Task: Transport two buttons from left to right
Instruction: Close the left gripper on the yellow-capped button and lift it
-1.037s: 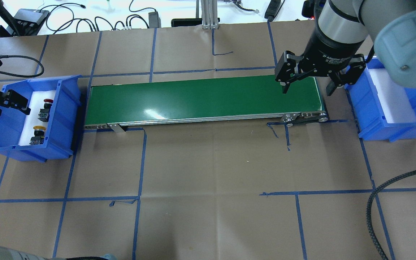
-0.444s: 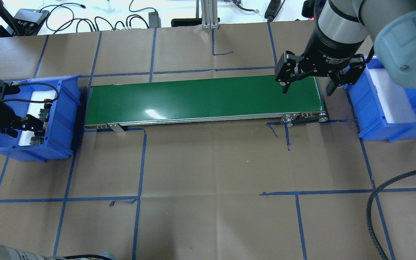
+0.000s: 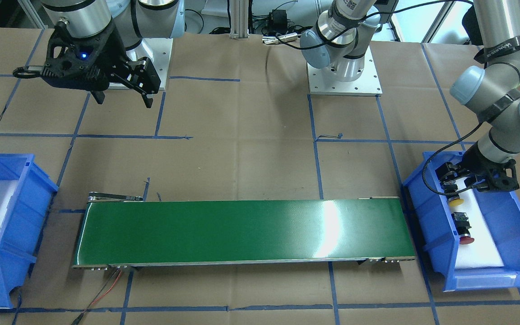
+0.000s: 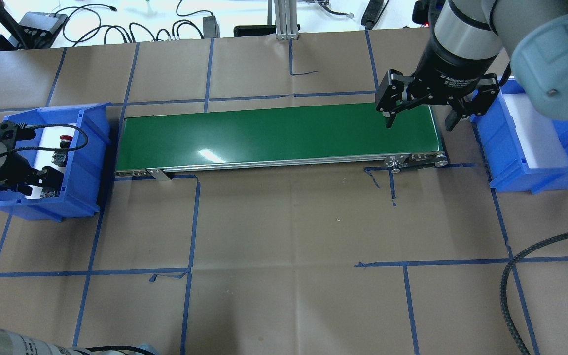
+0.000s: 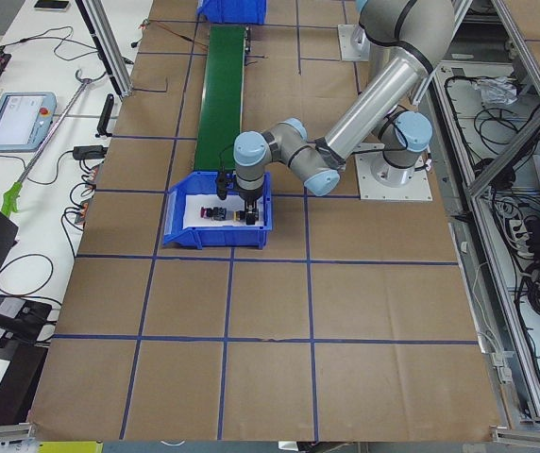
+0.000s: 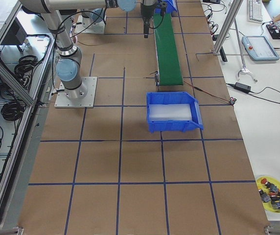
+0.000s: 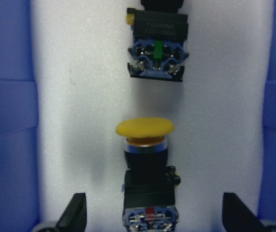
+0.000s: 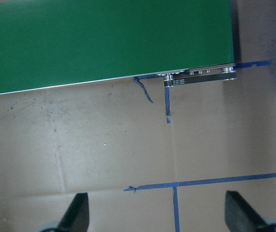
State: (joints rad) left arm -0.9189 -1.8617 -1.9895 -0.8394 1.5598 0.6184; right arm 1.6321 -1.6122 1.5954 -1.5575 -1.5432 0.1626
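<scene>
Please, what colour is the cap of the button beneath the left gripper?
Yellow cap, clearest in the left wrist view.

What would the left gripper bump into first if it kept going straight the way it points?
Probably the white foam in the blue bin: the left gripper points down with its open fingers straddling the yellow button, so the button would end up between them. Height is unclear.

silver tubes and pale blue-grey joint caps on left arm [image 3: 513,119] and right arm [image 4: 464,34]. black band with white lettering, thin black cable [image 3: 449,147] looping off the left wrist. black right gripper [image 4: 418,123], white "adaptive" lettering, small blue light [image 3: 82,56].
</scene>
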